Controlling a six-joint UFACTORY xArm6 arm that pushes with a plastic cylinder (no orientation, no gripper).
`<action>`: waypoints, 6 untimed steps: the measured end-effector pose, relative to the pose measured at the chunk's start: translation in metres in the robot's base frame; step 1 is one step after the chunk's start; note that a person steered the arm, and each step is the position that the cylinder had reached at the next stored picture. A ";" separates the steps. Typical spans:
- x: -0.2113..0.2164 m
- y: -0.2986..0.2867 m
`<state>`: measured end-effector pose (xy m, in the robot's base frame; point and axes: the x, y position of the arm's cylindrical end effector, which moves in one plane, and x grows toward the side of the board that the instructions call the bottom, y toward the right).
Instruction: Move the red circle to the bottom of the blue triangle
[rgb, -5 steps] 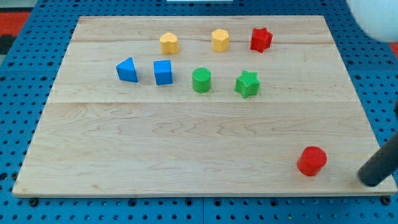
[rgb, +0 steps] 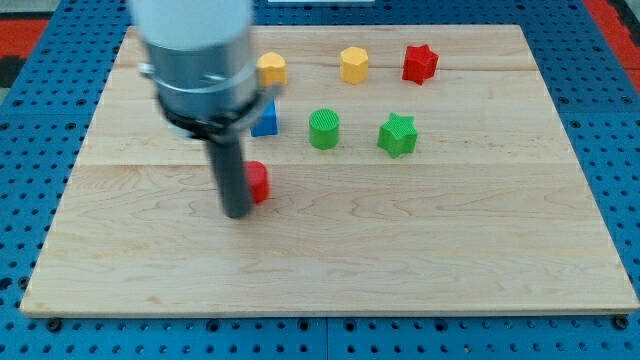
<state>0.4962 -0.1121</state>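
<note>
Red circle (rgb: 258, 182) sits left of the board's middle, touching my tip (rgb: 237, 214), which stands just to its left and slightly lower in the view. My arm ends in a bare rod with no claw to open or close. Its grey housing (rgb: 196, 60) hides the blue triangle completely, and only a corner of the blue cube (rgb: 267, 119) shows above the red circle. Farther right are a green cylinder (rgb: 324, 129) and green star (rgb: 398, 135); along the wooden board's (rgb: 400, 250) top, two yellow blocks (rgb: 272, 68) (rgb: 354, 64) and a red star (rgb: 420, 63).
</note>
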 end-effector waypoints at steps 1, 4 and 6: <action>0.009 0.029; -0.061 -0.026; -0.027 0.112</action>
